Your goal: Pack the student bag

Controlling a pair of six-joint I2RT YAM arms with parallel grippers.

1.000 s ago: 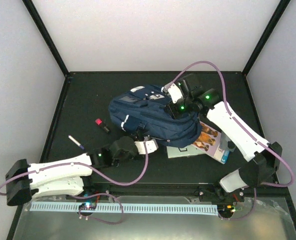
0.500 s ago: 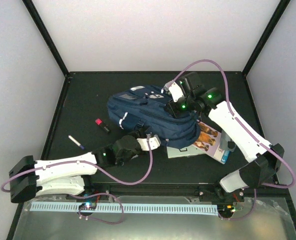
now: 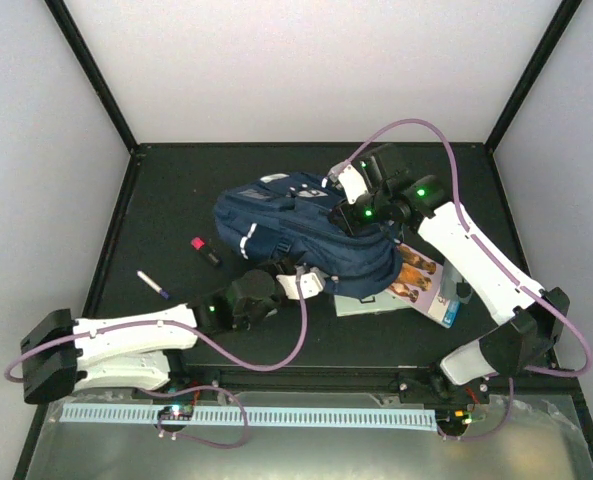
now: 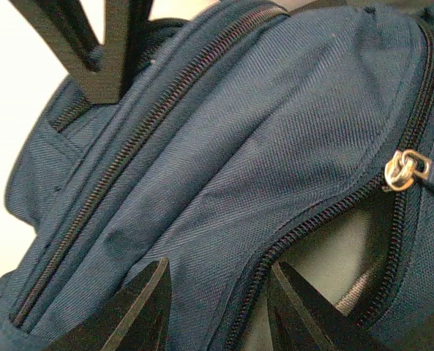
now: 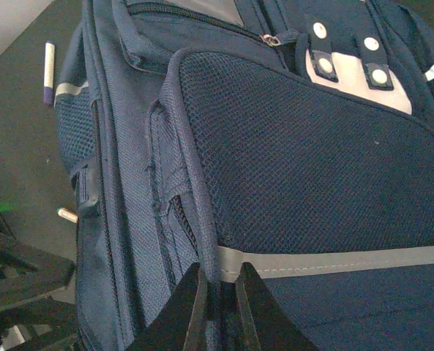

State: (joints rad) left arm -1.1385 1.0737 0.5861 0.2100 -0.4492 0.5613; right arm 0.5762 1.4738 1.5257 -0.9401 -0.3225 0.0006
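Observation:
The student bag [image 3: 296,228], navy with thin white stripes, lies on its side in the middle of the table. My left gripper [image 3: 298,274] is at its near edge. In the left wrist view the left gripper [image 4: 218,263] stands open astride the unzipped edge. One finger rests on the outer fabric; the other is inside the opening, against pale grey lining [image 4: 334,252]. A metal zip pull [image 4: 401,170] hangs at the right. My right gripper [image 3: 352,214] is shut on the student bag's far side. It [image 5: 218,274] pinches a raised seam beside a grey stripe.
A white pen [image 3: 153,285] and a small red-and-black stick [image 3: 205,251] lie left of the bag. A picture magazine [image 3: 416,275] sticks out from under the bag's right side. The black frame posts and pale walls close in the table.
My left gripper has moved forward onto the bag's zip edge and its jaws have narrowed. The bag has shifted slightly left. The right gripper keeps its hold.

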